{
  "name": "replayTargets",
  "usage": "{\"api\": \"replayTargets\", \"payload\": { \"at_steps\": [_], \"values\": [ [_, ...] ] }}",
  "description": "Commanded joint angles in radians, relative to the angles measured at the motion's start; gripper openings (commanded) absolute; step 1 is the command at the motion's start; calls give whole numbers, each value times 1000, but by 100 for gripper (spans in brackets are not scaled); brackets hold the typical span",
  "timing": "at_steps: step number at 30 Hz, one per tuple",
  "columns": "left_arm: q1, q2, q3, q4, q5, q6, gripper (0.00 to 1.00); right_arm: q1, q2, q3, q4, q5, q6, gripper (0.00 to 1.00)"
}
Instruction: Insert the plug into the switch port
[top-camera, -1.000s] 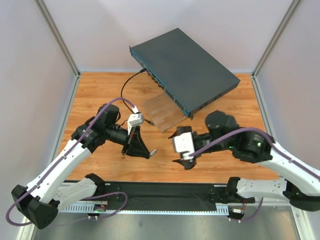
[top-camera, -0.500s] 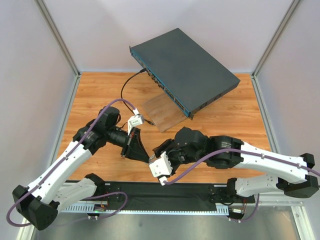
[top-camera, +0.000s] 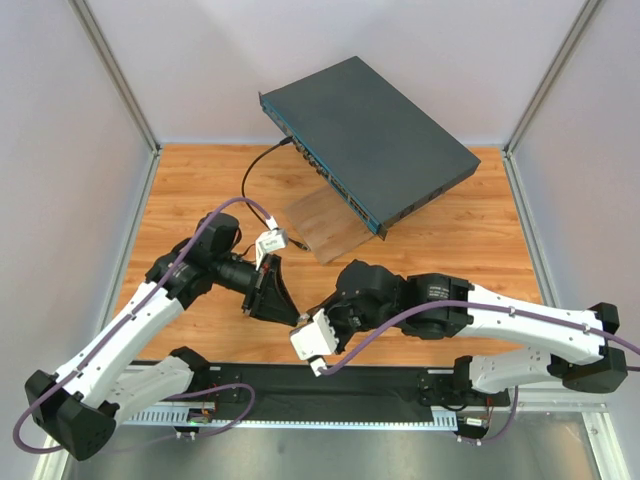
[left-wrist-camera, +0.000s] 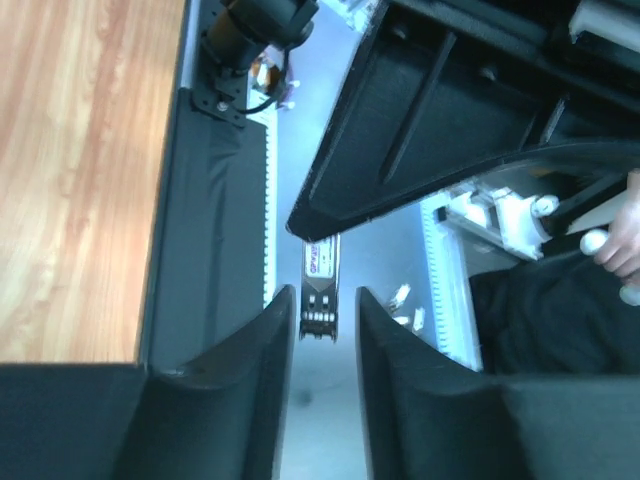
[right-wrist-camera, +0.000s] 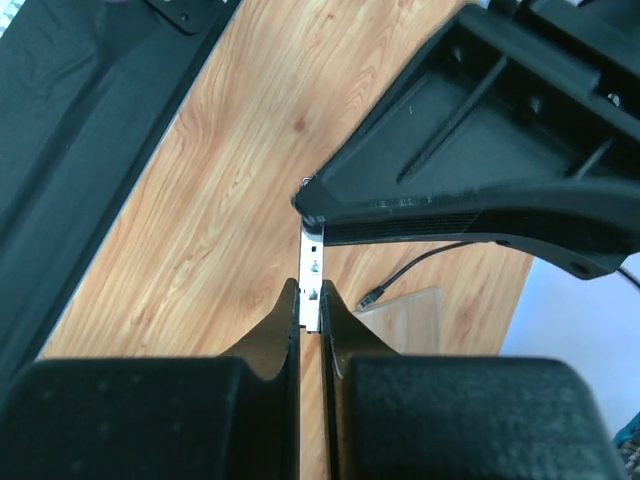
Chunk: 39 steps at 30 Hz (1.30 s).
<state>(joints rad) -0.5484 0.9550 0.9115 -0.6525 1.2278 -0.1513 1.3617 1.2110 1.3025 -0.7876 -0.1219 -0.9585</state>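
Right wrist view: right pincer (right-wrist-camera: 309, 290) pinches the silver plug (right-wrist-camera: 312, 252) tight, left pincer (left-wrist-camera: 322, 293) sits loose around it, so lift the plug out slowly and straight.

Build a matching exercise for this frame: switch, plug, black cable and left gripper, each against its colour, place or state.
Things:
1 switch
2 plug
3 black cable
4 left gripper

Descriptions:
A fingers standing apart
B pinched in the right gripper
C dark grey, teal front edge
D loops away from the switch's front

Pairs: 1-C, 2-B, 3-D, 4-A
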Motion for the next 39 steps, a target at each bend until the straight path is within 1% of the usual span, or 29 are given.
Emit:
{"api": "replayTargets", "payload": {
  "at_steps": [1,2,3,4,5,6,7,8,9,11,12,13,14,15,16,17,18,19,21,22,23,24,26,27,30,36,39],
  "values": [
    [4,-16,84,-44,-28,95,46,-31,-7,14,22,21,75,0],
    [10,-22,101,-85,-42,116,48,-54,-8,27,15,-8,102,0],
    [16,-30,134,-104,-66,142,50,-82,-14,37,2,-30,172,0],
    [22,-38,153,-127,-86,171,53,-155,-11,46,-5,-54,206,0],
    [34,-57,171,-159,-117,215,54,-194,-10,78,-21,-85,234,1],
    [41,-73,193,-164,-175,228,54,-229,4,96,-56,-144,268,0],
    [51,-90,199,-161,-204,237,57,-292,13,119,-79,-175,332,0],
    [56,-126,201,-133,-240,245,57,-320,21,142,-97,-208,369,0],
    [56,-146,199,-119,-322,252,60,-346,34,173,-125,-270,401,0],
    [56,-199,190,-75,-396,274,66,-400,47,191,-139,-318,496,0],
    [54,-211,185,-72,-445,342,72,-417,53,204,-150,-376,527,1],
    [53,-229,185,-65,-474,379,73,-446,58,207,-150,-410,605,0],
    [47,-239,184,-65,-497,418,76,-458,61,205,-147,-482,644,0],
    [25,-245,190,-65,-546,520,77,-484,62,204,-134,-517,687,0],
    [6,-249,191,-64,-577,562,78,-493,65,196,-125,-553,723,0],
    [-11,-262,191,-49,-612,608,78,-503,67,192,-116,-588,798,0],
    [-25,-268,193,-45,-651,651,78,-510,74,187,-95,-657,832,0],
    [-51,-278,191,-39,-662,738,78,-524,79,179,-82,-688,866,0],
    [-80,-288,185,-22,-685,817,77,-542,96,169,-23,-771,989,1],
    [-109,-291,185,-29,-689,907,76,-550,104,153,3,-798,1039,0],
    [-131,-288,184,-41,-700,953,75,-559,116,143,33,-852,1132,0],
    [-151,-285,184,-48,-715,1002,74,-569,123,132,97,-875,1183,1],
    [-203,-274,184,-62,-751,1090,69,-587,140,107,149,-909,1250,0],
    [-215,-269,187,-68,-755,1108,66,-596,147,104,175,-912,1288,0],
    [-274,-245,199,-78,-797,1148,61,-608,166,93,211,-926,1343,1],
    [-350,-190,220,-82,-875,1161,50,-610,185,83,251,-921,1385,0],
    [-373,-168,225,-85,-899,1148,49,-610,186,81,257,-917,1385,0]
  ]
}}
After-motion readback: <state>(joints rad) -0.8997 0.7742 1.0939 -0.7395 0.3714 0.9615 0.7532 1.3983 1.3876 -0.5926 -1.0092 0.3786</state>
